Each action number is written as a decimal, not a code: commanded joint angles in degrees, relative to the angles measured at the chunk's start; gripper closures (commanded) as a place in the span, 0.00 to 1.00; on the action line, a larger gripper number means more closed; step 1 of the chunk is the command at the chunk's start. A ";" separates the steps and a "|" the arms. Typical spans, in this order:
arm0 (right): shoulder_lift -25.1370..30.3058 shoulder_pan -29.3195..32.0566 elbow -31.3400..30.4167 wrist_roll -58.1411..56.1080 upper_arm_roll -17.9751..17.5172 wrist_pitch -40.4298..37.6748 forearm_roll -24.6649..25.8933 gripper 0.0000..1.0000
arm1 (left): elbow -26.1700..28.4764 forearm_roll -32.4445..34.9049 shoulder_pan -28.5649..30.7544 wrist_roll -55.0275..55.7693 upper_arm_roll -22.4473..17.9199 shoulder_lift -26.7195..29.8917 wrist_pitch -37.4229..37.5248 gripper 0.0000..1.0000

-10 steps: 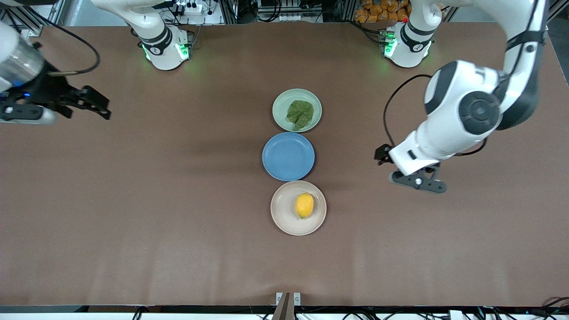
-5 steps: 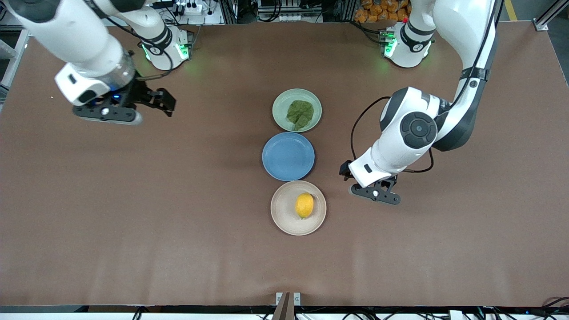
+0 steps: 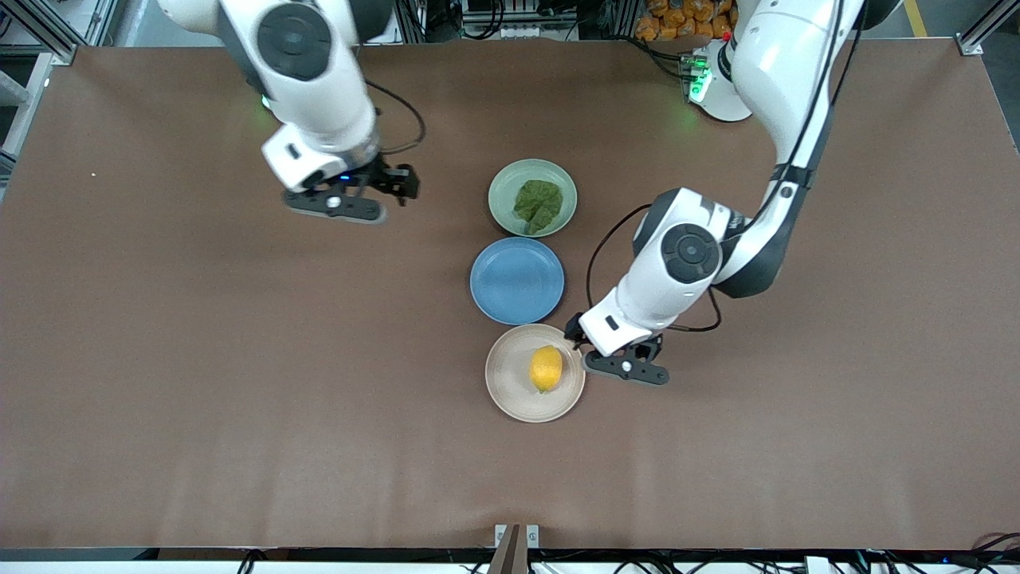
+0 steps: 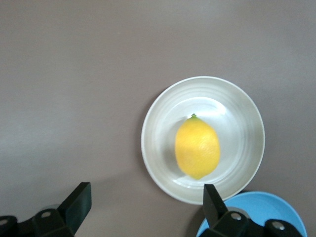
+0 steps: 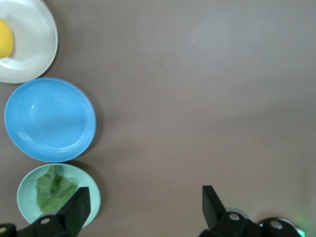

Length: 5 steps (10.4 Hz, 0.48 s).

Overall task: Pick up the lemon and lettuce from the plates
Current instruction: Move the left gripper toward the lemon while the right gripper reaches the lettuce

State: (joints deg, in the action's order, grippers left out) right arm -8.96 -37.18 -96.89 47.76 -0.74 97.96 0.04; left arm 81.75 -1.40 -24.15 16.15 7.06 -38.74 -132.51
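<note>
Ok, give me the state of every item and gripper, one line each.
lemon: lying on the beige plate, not gripped.
lettuce: flat on the green plate, not gripped.
blue plate: bare, between the other two.
left gripper: open, beside the beige plate's rim.
right gripper: open, over bare table.

This was a robotics lab: two white arms stood bolted to a broad brown desk (image 3: 239, 359), green status lights glowed at their bases, and aluminium framing (image 3: 44, 28), a power strip (image 3: 339, 12) and loose cables (image 3: 510, 16) lined its edge.
</note>
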 commanded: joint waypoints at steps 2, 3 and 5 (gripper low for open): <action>-5.00 -5.35 0.21 9.09 0.39 5.74 -0.21 0.00 | -4.92 -0.53 -1.85 4.14 -0.29 -6.32 -7.74 0.00; -5.80 -5.97 0.21 10.84 0.39 6.79 -2.13 0.00 | -6.24 -0.53 -2.39 5.63 -0.38 -8.43 -10.29 0.00; -8.16 -9.12 0.21 18.29 0.39 10.13 -2.85 0.00 | -6.61 -0.53 -3.18 7.92 -0.38 -9.68 -11.72 0.00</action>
State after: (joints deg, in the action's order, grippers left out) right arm -15.61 -43.93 -97.20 60.83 -0.78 106.30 -1.84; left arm 78.05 -1.40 -26.33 21.75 7.16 -46.21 -143.57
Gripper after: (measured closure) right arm 0.000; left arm 0.000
